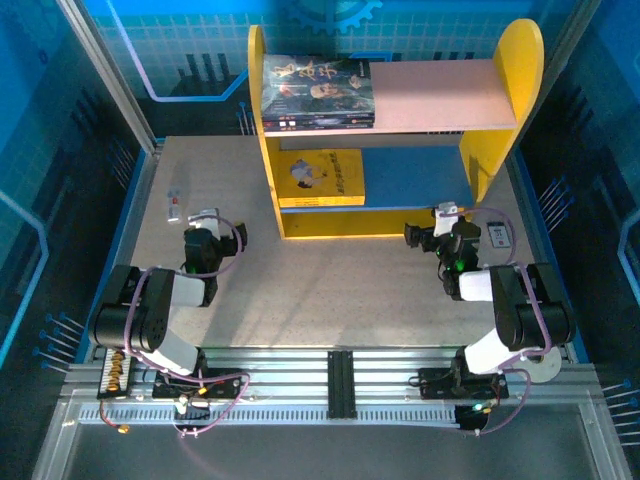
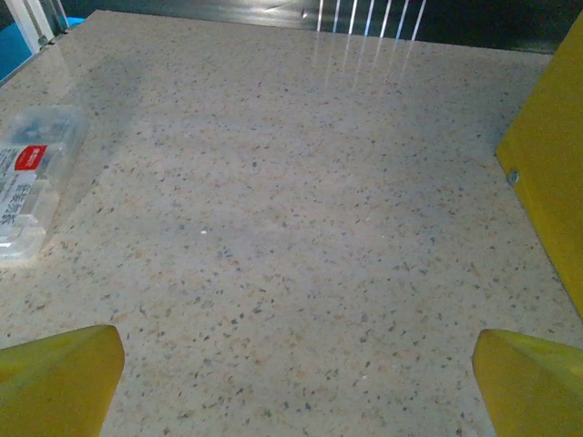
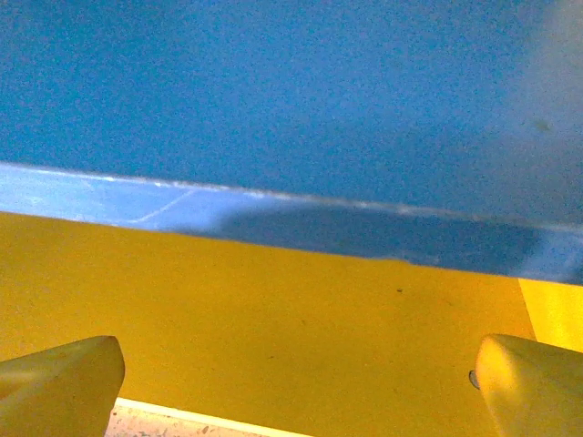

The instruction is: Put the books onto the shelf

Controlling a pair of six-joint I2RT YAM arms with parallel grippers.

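Note:
The shelf (image 1: 500, 105) stands at the far middle of the table, with yellow side panels, a pink upper board and a blue lower board. A stack of dark-covered books (image 1: 318, 92) lies on the left of the upper board. A yellow-covered book (image 1: 320, 177) lies on the left of the lower board. My left gripper (image 1: 205, 222) is open over bare table, left of the shelf's side panel (image 2: 547, 173), its yellow fingertips (image 2: 59, 378) wide apart. My right gripper (image 1: 437, 222) is open and empty, close to the shelf's yellow front rail (image 3: 273, 309) below the blue board (image 3: 273, 91).
A small clear packet with a red label (image 2: 27, 182) lies on the table to the far left of my left gripper. A small white device (image 1: 497, 236) lies beside the right arm. Metal frame posts and blue walls bound the table (image 1: 330, 290).

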